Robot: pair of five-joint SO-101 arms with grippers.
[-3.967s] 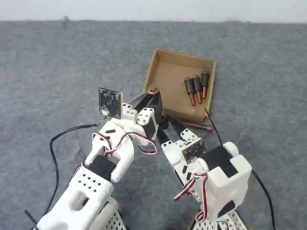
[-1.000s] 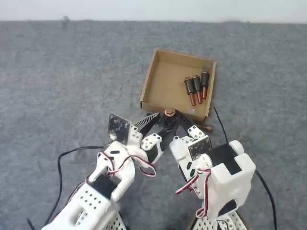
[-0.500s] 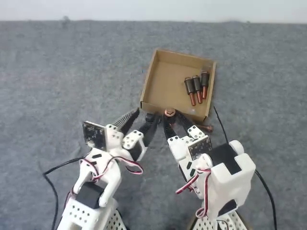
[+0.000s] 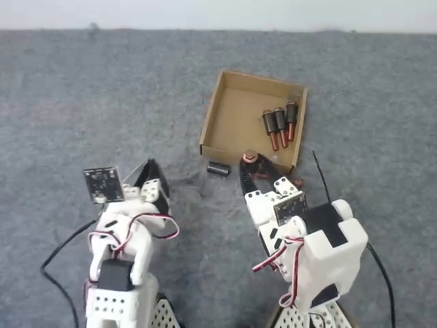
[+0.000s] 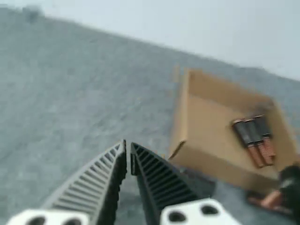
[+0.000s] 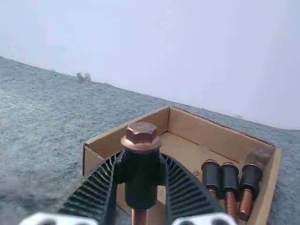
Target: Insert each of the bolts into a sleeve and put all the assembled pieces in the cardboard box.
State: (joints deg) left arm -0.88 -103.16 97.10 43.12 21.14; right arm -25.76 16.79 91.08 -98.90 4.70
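Bright even light, soft short shadows (diffuse, hugging each object)

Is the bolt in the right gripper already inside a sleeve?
Yes, inside: a black sleeve wraps the bolt under its copper head, clamped in the right gripper, bare shank showing below.

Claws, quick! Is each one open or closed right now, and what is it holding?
Left claw: closed, holding nothing.
Right claw: closed on a bolt in its sleeve.
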